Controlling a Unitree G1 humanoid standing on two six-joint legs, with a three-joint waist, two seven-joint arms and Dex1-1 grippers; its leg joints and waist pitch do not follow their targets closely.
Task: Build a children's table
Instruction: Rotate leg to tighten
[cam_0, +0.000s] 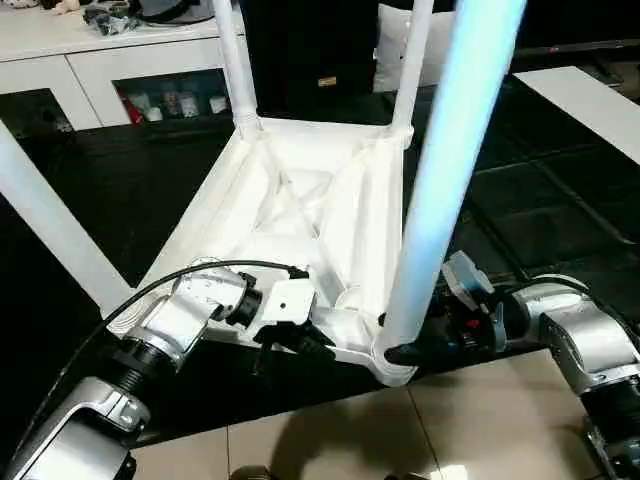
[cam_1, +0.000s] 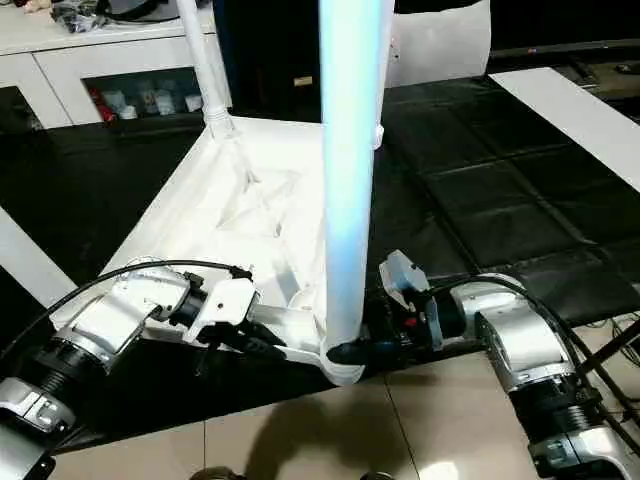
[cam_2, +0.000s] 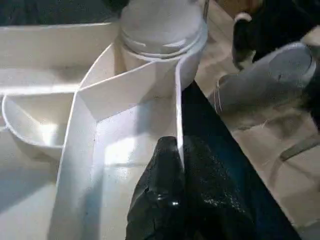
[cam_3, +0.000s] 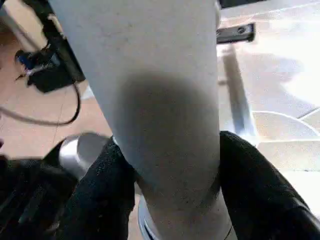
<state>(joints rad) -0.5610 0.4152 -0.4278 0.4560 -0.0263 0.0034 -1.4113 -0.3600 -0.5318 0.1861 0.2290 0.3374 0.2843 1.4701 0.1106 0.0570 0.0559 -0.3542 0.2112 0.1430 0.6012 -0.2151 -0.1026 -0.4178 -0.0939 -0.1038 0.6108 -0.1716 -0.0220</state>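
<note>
The white tabletop (cam_0: 300, 200) lies upside down on a black mat, its X-ribbed underside facing up. Four white legs stand in its corner sockets: far left (cam_0: 235, 60), far right (cam_0: 412, 60), near left (cam_0: 50, 230) and near right (cam_0: 450, 170). My left gripper (cam_0: 300, 345) is shut on the thin near rim of the tabletop, and the left wrist view shows its black fingers (cam_2: 160, 200) pinching that wall. Low at the near right socket, my right gripper (cam_0: 405, 352) clasps that leg (cam_3: 160, 100), with one black finger (cam_3: 100, 200) pressed on each side.
A white cabinet with glass doors (cam_0: 120, 70) stands at the back left. The black mat (cam_0: 540, 200) spreads to the right, with a white board (cam_0: 590, 100) lying at its far right. Beige floor tiles (cam_0: 400, 430) run along the near side.
</note>
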